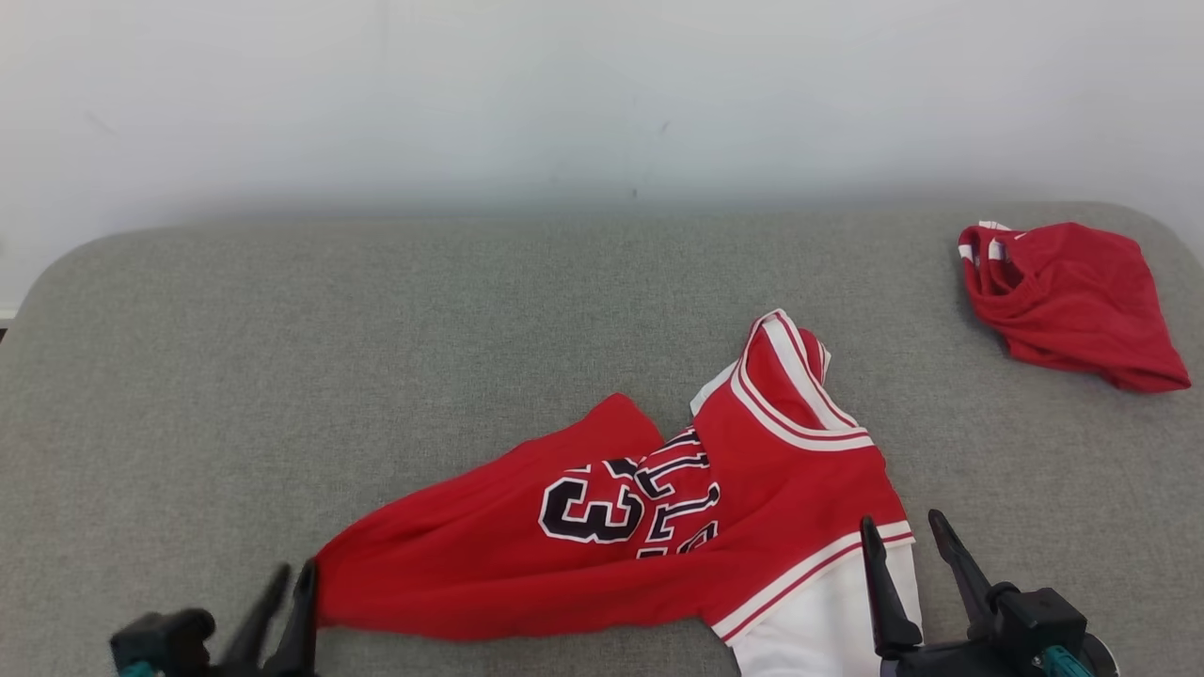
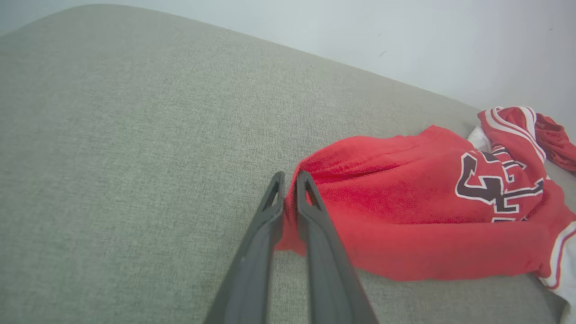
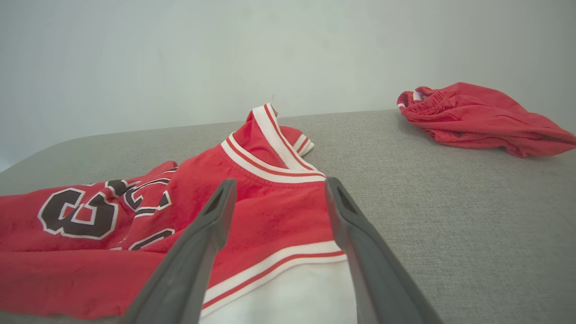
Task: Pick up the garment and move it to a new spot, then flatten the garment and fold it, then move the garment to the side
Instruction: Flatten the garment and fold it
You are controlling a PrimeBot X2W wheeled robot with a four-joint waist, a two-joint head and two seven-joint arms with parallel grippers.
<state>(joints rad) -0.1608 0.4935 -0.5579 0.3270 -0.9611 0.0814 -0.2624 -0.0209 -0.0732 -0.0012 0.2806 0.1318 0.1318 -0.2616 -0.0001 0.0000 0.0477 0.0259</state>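
A red basketball jersey (image 1: 771, 470) with white trim and black number 3 lies crumpled on the grey padded surface (image 1: 376, 329), near the front. My left gripper (image 1: 293, 567) sits at the jersey's left corner. In the left wrist view its fingers (image 2: 270, 211) stand almost together, and the gripper (image 2: 291, 174) is slightly open and opening, with the red hem of the jersey (image 2: 405, 198) between them. My right gripper (image 1: 900, 519) is open over the jersey's right side. In the right wrist view that gripper (image 3: 281, 181) straddles the striped edge of the jersey (image 3: 270, 216) without holding it.
A second red garment (image 1: 1072, 301) lies bunched at the far right of the surface, also seen as a red heap (image 3: 477, 114) in the right wrist view. A pale wall (image 1: 602, 94) rises behind. Bare grey surface stretches left and behind the jersey.
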